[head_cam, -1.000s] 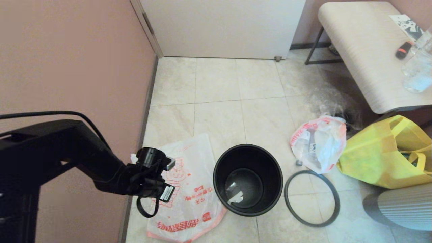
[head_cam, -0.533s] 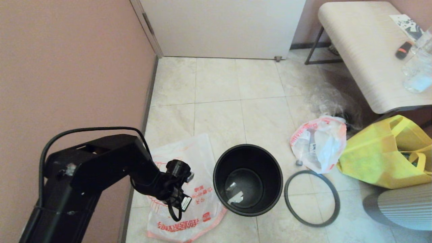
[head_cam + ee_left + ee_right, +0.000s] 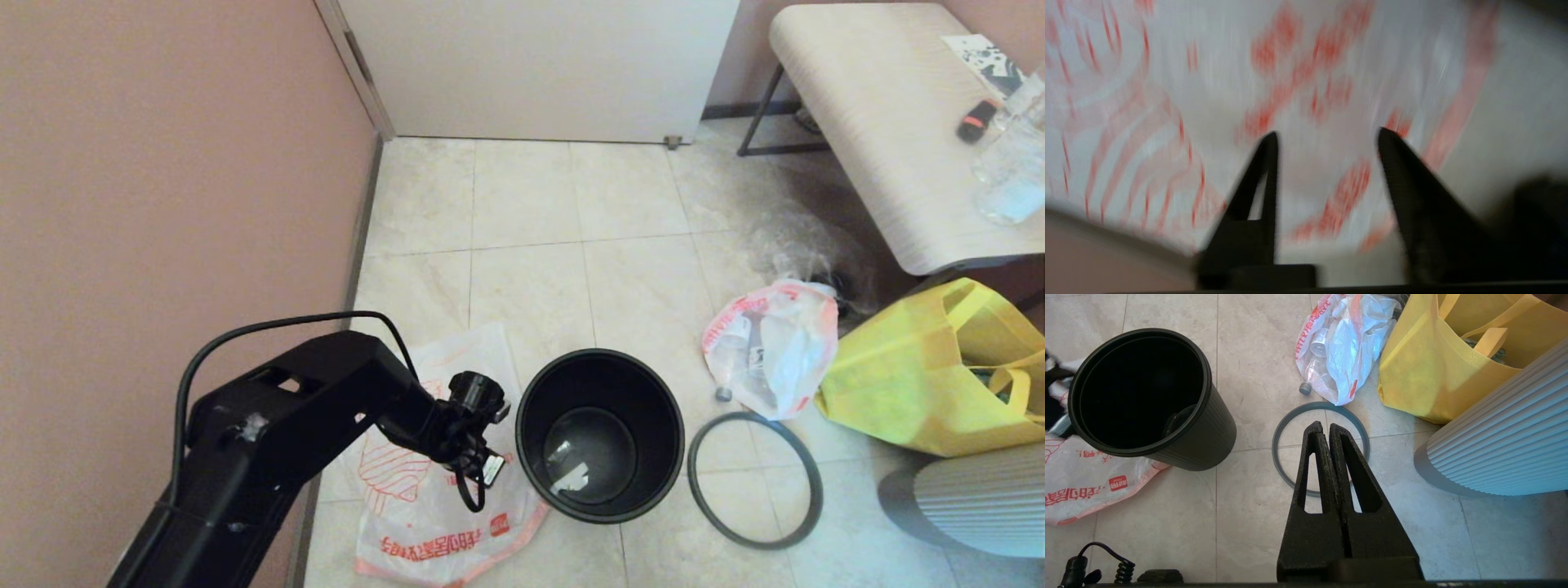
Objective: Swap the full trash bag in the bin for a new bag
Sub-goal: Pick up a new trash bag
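While the new bag [image 3: 445,490] lies flat on the floor left of the bin [image 3: 600,434], the left gripper [image 3: 1327,136] hangs over its red print, jaws apart and empty; the right gripper [image 3: 1326,428] stays pressed shut.

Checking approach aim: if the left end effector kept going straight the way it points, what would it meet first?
Most likely the new bag: the left end effector, fingers apart, faces its red print lying flat on the floor beside the bin. Depth unclear.

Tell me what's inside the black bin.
The bin holds no bag; a few small pale scraps lie on its bare bottom. Its near inner wall is hidden from the head view.
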You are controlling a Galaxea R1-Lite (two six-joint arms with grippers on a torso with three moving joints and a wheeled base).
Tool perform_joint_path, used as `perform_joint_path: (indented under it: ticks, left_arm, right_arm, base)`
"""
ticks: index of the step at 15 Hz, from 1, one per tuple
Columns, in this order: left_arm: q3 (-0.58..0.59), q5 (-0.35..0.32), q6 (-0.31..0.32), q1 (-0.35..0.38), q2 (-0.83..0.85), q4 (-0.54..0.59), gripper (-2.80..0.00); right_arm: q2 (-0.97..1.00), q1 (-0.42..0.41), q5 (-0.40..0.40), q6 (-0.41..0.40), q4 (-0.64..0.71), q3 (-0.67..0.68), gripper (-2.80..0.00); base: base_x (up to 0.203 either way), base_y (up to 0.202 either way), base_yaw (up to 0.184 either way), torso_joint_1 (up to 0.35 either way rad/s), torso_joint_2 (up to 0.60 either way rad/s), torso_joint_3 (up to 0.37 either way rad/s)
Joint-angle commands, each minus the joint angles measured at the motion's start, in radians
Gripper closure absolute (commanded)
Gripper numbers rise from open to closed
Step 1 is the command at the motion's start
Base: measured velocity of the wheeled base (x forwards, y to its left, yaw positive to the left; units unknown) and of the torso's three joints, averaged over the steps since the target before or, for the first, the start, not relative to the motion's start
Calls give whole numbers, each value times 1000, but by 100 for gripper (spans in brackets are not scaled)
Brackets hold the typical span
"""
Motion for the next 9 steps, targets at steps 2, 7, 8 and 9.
perform_joint_path:
  ticks: [2,7,8,9]
  left_arm:
    - [-167,-4,0,-10,83,9,-280]
    - [-457,-51,7,-29,244,46,-280]
    - [-495,-58,13,-34,277,73,-280]
    - [-499,-68,35,-36,294,79,-280]
  right_arm:
    - [1,0,0,0,0,6,0]
    - [1,0,0,0,0,6,0]
    - [1,0,0,0,0,6,0]
    - [1,0,0,0,0,6,0]
  base:
    - [0,0,0,0,0,0]
    - [0,0,0,0,0,0]
    - [0,0,0,0,0,0]
    - [0,0,0,0,0,0]
